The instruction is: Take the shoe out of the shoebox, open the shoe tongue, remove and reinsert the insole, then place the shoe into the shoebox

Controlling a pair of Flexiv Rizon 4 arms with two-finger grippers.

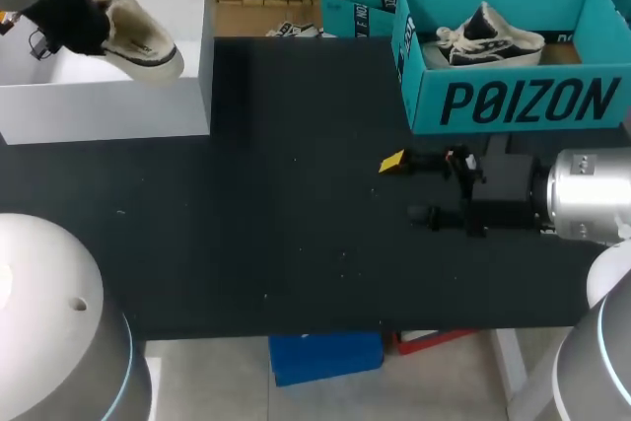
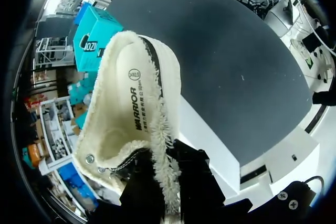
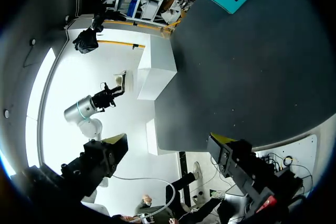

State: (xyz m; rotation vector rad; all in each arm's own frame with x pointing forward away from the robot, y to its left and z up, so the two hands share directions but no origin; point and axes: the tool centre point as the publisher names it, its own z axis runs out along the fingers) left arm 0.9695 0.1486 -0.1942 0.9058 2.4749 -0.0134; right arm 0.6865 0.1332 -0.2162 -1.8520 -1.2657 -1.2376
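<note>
The right tool hung over the black worktop, its fingers spread wide and holding nothing. Farther back on the left, the left tool was clamped on the fleecy collar of the shoe, held above the white box. A second shoe lay in the teal box.

You've got big dark lettering on the teal box front; a black word and round stamp on the insole of the shoe.
</note>
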